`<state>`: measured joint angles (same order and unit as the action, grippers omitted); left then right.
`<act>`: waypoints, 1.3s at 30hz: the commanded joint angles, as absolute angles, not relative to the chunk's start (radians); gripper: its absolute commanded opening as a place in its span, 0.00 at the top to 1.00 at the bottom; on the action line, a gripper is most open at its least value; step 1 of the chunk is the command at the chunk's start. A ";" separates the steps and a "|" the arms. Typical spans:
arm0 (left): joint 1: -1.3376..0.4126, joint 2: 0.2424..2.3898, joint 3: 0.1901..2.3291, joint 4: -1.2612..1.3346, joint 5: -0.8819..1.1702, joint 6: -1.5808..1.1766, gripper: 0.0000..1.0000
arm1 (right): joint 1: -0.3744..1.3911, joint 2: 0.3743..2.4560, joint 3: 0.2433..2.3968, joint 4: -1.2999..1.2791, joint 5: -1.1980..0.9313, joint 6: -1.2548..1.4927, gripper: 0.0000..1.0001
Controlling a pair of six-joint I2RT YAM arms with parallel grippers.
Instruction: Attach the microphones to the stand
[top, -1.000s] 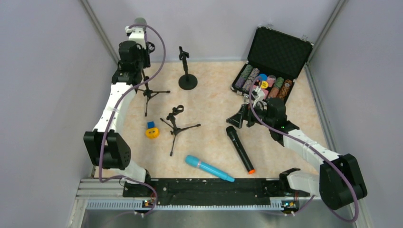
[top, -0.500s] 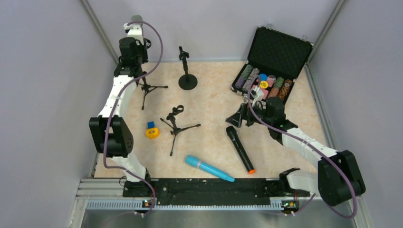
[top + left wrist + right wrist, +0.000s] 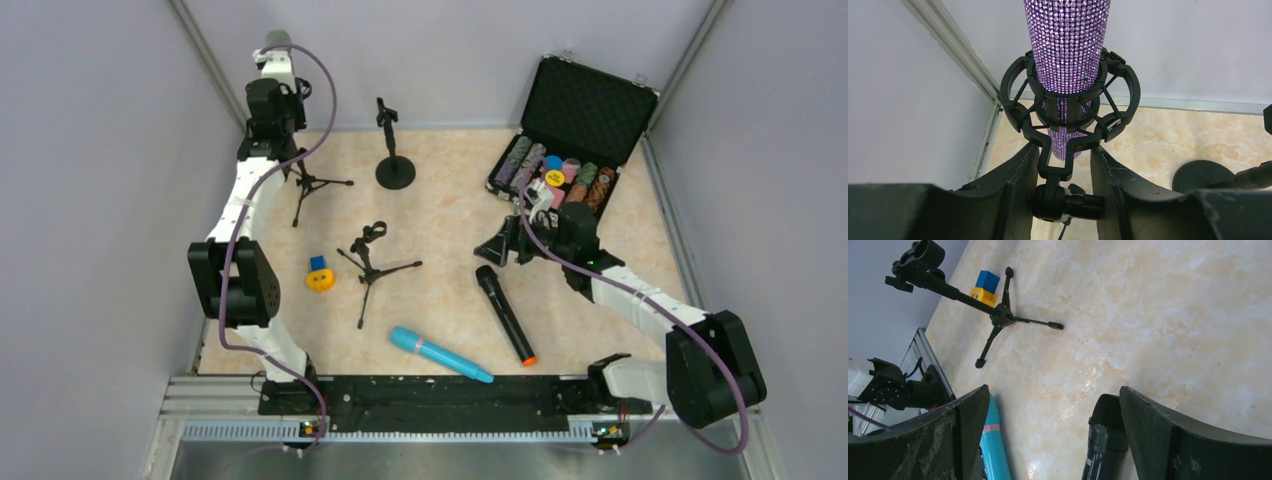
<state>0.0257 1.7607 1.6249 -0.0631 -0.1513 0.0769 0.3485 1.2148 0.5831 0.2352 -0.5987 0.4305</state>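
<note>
The table (image 3: 450, 200) carries an open case (image 3: 590, 95) beyond the right gripper (image 3: 500, 246). That gripper hangs with its jaws spread wide over the head of the black mic (image 3: 505, 313), whose body runs back from it toward the arm bases. The blue mic (image 3: 440, 354) lies further back, to its left. The left gripper (image 3: 1064, 147) is closed on the joint of a tripod stand (image 3: 1066, 202), just under the cradle holding the purple mic (image 3: 1068, 45) upright above its fingers. A second tripod (image 3: 999, 315) and a round-base stand (image 3: 394, 170) are to its right. A small toy (image 3: 319, 277) sits beside the second tripod.
</note>
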 commanded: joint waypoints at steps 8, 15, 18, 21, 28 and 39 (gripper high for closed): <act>0.036 1.667 1.576 0.131 -0.201 0.054 1.00 | 0.342 1.236 0.646 0.275 -0.600 0.438 0.01; 0.037 1.703 1.646 0.066 -0.246 0.033 1.00 | 0.341 1.247 0.648 0.286 -0.609 0.455 0.01; 0.037 1.713 1.661 0.051 -0.258 0.024 1.00 | 0.341 1.247 0.649 0.284 -0.609 0.457 0.01; 0.039 1.716 1.665 0.043 -0.264 0.014 1.00 | 0.342 1.246 0.649 0.279 -0.609 0.457 0.01; 0.039 1.698 1.657 0.052 -0.254 0.012 0.71 | 0.341 1.244 0.651 0.279 -0.610 0.460 0.01; 0.038 1.693 1.656 0.051 -0.250 0.034 0.30 | 0.342 1.234 0.647 0.272 -0.613 0.463 0.01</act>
<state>0.0341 1.7416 1.6100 -0.0185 -0.2344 0.0288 0.3481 1.2404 0.6052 0.2443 -0.6010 0.4576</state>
